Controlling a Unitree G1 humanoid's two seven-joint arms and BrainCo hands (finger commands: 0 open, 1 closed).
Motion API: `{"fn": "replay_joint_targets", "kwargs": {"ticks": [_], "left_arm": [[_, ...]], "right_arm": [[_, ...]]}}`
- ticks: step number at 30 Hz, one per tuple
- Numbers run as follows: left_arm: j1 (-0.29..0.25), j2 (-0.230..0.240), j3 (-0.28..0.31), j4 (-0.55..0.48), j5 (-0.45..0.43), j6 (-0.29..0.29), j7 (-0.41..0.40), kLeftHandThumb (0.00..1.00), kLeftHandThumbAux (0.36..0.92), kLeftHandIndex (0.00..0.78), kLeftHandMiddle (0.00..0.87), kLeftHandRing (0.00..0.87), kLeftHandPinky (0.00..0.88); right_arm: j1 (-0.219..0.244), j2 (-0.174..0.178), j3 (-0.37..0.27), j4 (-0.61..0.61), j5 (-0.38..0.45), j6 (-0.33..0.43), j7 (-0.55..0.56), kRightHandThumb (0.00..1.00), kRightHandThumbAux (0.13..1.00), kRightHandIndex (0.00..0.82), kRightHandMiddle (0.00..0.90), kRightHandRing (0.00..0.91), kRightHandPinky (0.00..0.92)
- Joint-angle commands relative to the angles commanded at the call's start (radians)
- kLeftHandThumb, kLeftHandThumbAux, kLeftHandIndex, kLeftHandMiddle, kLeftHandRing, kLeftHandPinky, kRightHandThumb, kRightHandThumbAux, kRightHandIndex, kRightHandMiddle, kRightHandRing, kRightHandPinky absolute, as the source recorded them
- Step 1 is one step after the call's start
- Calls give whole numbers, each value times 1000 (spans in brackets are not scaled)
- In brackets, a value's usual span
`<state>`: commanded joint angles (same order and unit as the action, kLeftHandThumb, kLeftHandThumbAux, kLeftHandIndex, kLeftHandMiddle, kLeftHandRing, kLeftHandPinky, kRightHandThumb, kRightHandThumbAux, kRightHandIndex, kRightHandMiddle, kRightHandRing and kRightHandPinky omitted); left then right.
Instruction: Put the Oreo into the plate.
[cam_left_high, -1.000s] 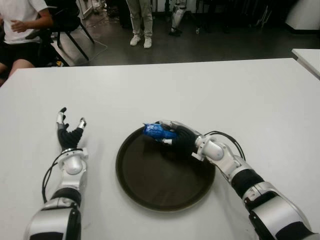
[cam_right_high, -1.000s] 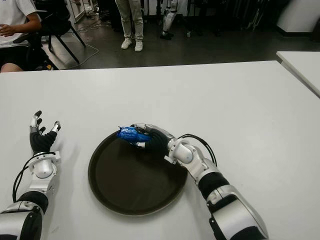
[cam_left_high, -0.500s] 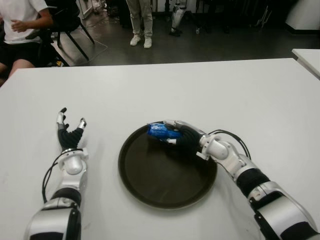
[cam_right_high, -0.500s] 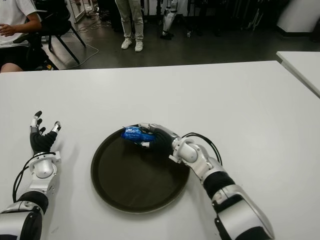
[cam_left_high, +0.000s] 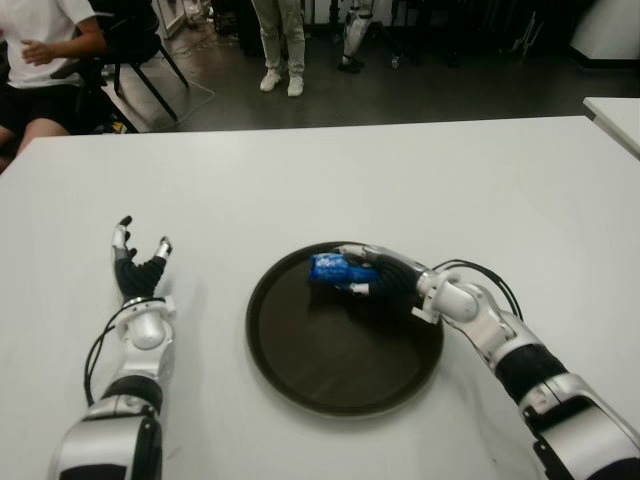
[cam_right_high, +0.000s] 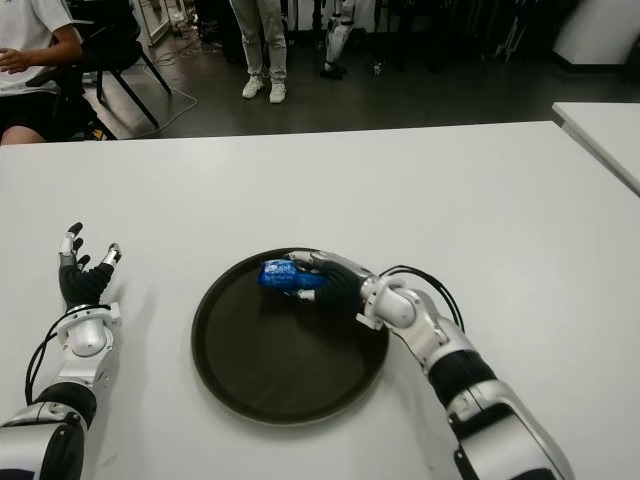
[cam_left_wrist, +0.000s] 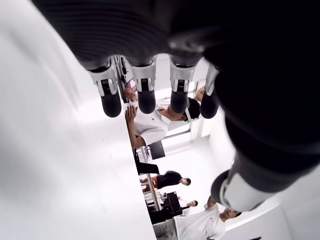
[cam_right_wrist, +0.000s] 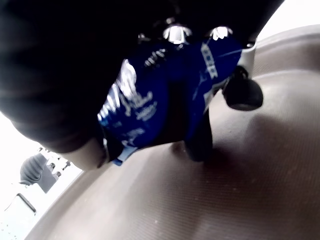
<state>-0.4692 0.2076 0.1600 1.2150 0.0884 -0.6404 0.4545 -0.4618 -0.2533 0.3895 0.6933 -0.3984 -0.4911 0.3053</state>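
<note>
Blue Oreo (cam_left_high: 329, 268) packet clasped in right hand (cam_left_high: 385, 280), low over the dark plate (cam_left_high: 300, 370) near its 12 o'clock rim. Likely light, crinkly, slippery foil over brittle biscuits; best gripped gently across the middle. Left hand (cam_left_high: 140, 272) at plate's 9 o'clock on the desk (cam_left_high: 420, 180), fingers (cam_left_wrist: 145, 95) spread, empty.

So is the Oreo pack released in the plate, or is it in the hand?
In the hand: the right hand has its fingers closed around the Oreo pack over the plate.

A white table (cam_left_high: 420, 180) fronts a dark floor (cam_left_high: 420, 85), a seated person (cam_left_high: 40, 60) and standing legs (cam_left_high: 280, 45).
</note>
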Motion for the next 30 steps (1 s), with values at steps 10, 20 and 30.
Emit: {"fn": "replay_joint_targets", "kwargs": {"ticks": [10, 20, 30], "left_arm": [[1, 2, -5, 0, 6, -2, 6, 0, 742, 38, 35, 14, 20], [0, 2, -8, 3, 11, 2, 21, 0, 751, 44, 47, 24, 36], [0, 6, -15, 5, 22, 14, 34, 0, 732, 42, 39, 25, 35]], "right_arm": [[33, -31, -4, -90, 3, 0, 36, 853, 675, 409, 524, 861, 856], [35, -52, 8, -115, -18, -15, 42, 852, 675, 409, 521, 851, 842], [42, -53, 2, -134, -20, 4, 41, 853, 675, 410, 522, 864, 861]]}}
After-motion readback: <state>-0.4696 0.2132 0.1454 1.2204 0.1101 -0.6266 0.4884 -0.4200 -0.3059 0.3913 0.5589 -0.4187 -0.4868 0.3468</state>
